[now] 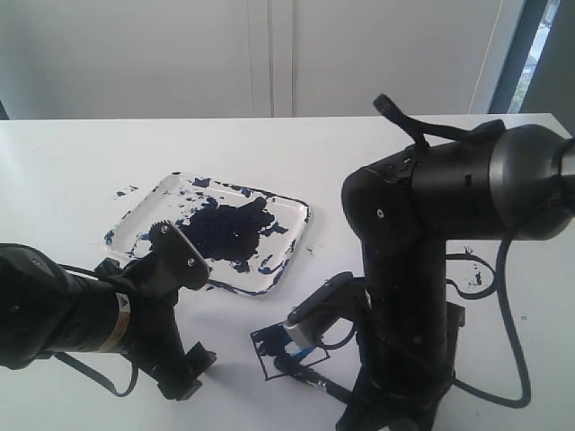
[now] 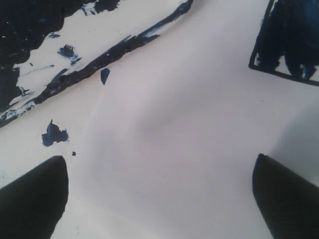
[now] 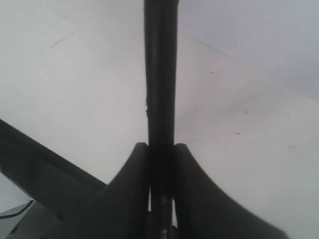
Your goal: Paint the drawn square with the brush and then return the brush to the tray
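The tray (image 1: 148, 211), white with a large blue-black blotch, lies left of centre on the table. Its paint-streaked rim (image 2: 99, 62) crosses the left wrist view. The drawn square (image 1: 274, 348) sits in front of the tray, partly scribbled dark blue, and its corner (image 2: 286, 42) also shows in the left wrist view. My right gripper (image 3: 161, 147) is shut on the brush (image 3: 160, 74), whose black handle runs straight out between the fingers. In the exterior view the brush (image 1: 313, 379) slants low by the square's near side. My left gripper (image 1: 184, 377) (image 2: 159, 199) hangs open over bare table, left of the square.
The bulky right arm (image 1: 422, 233) stands over the table's right front, its gripper in view. A black cable (image 1: 481, 278) loops beside it. Stray blue paint specks (image 1: 126, 191) (image 2: 54, 134) mark the table near the tray. A pale wall rises behind the table.
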`<state>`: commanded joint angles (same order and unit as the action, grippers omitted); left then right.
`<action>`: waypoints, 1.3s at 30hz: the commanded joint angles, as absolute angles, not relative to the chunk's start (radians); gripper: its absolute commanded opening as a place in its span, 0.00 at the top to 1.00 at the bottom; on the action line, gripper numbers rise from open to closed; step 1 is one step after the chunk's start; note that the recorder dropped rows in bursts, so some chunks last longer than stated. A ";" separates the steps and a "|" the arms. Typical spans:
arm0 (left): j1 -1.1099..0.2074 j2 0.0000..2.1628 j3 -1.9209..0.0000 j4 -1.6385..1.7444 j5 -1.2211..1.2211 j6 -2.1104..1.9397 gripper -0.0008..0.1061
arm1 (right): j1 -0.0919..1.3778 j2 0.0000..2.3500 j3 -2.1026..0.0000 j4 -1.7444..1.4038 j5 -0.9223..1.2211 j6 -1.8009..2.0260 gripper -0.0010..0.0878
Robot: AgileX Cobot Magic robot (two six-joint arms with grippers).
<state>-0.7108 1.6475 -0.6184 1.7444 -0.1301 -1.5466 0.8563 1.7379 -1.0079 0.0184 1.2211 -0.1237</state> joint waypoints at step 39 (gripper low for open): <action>-0.711 1.648 -0.618 1.744 -0.139 -1.554 0.05 | 1.006 1.736 -1.070 -0.345 1.221 0.062 0.99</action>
<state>-0.7108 1.6475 -0.6184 1.7444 -0.1394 -1.5537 1.0060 1.7364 -1.0700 -0.3451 1.2211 0.0623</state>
